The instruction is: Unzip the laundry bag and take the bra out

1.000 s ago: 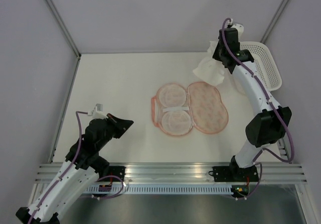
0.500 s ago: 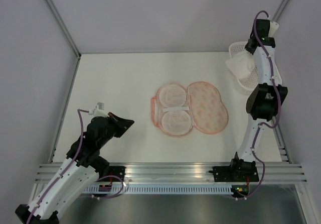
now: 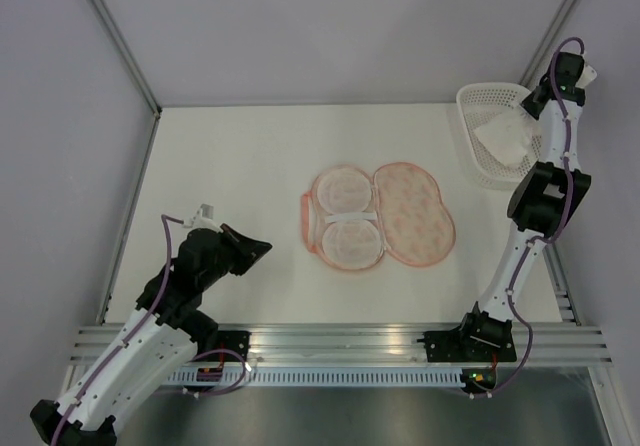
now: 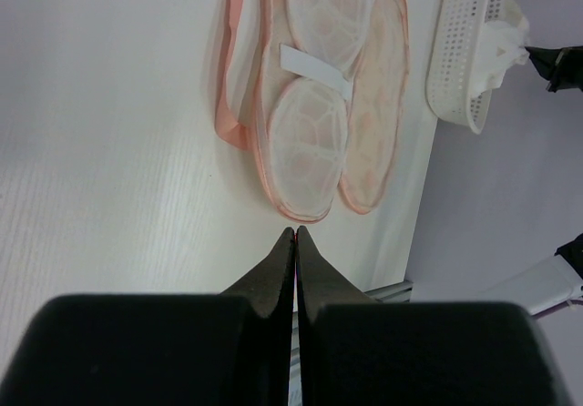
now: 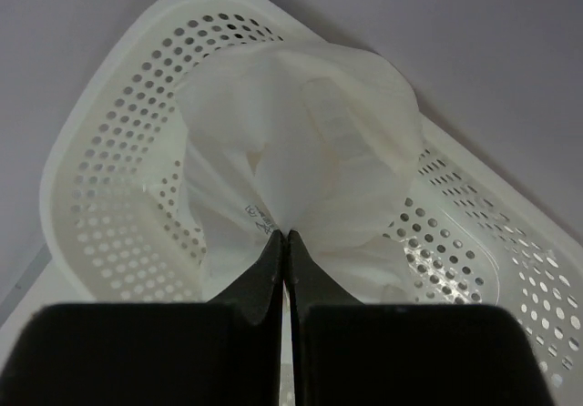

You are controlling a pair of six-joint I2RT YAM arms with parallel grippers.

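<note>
The laundry bag (image 3: pixel 400 214) lies unzipped and folded open flat at the table's middle, its cream patterned half on the right and two round mesh cups on the left. It also shows in the left wrist view (image 4: pixel 314 106). My right gripper (image 5: pixel 287 234) is shut on the white bra (image 5: pixel 310 151) and holds it over the white lattice basket (image 5: pixel 118 106). In the top view the bra (image 3: pixel 505 136) hangs inside the basket (image 3: pixel 480 101) at the back right. My left gripper (image 4: pixel 295 231) is shut and empty, near the front left (image 3: pixel 262 247), apart from the bag.
The basket stands at the table's back right corner against the wall. A metal rail (image 3: pixel 340 341) runs along the near edge by the arm bases. Walls enclose the table on three sides.
My right gripper has carried the bra from near the bag's far right down and rightward to over the basket. The left arm has barely shifted.
</note>
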